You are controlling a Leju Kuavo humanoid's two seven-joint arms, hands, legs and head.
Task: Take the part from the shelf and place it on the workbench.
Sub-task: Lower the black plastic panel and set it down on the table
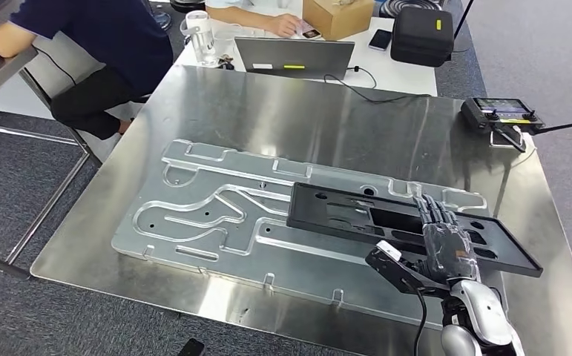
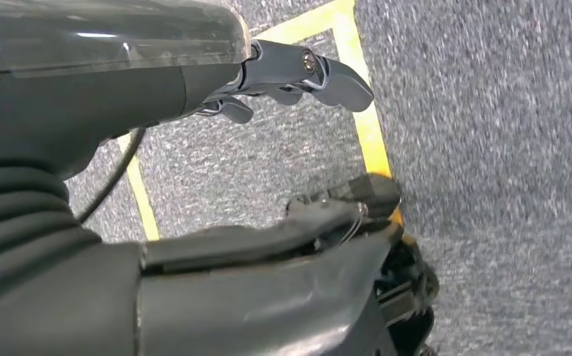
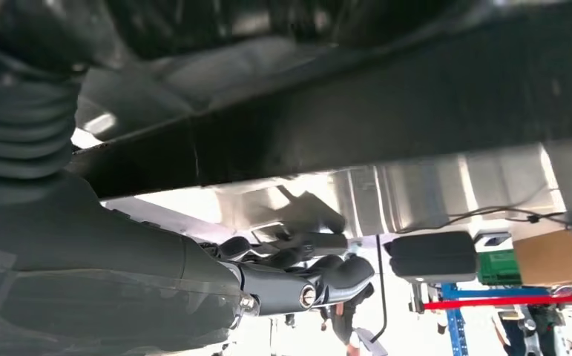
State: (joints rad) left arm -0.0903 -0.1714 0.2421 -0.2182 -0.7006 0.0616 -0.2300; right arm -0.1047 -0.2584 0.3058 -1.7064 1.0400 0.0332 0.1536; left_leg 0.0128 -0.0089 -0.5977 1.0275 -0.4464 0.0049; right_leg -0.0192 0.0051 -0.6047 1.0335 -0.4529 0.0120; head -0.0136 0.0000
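While your robot's right hand [image 1: 440, 236] lies with its fingers flat across the top of the black part [image 1: 409, 226], you can see that most of the job looks done: the flat black frame with its cut-outs is over the workbench [image 1: 320, 122], on or just above the grooved metal plate [image 1: 216, 215] in the middle of the shiny top. From the head view you cannot tell whether the part rests fully on that plate or is held a little clear of it, since its near right corner sticks out past the plate's edge and the hand hides what is beneath. In the right wrist view the thumb [image 3: 327, 282] sits under the dark underside of the part, so the hand appears to hold it between thumb and fingers, not yet let go. Your left hand [image 2: 290, 81] hangs at the side over grey carpet and yellow floor tape [image 2: 364, 111], fingers loosely apart with nothing in them. What seems left is to settle the part down, loosen the fingers and draw the right arm back. Mind the remote controller [image 1: 501, 115] at the far right edge of the bench, and the person seated [image 1: 97, 44] at the far table with a laptop [image 1: 294, 55], both well apart from the part
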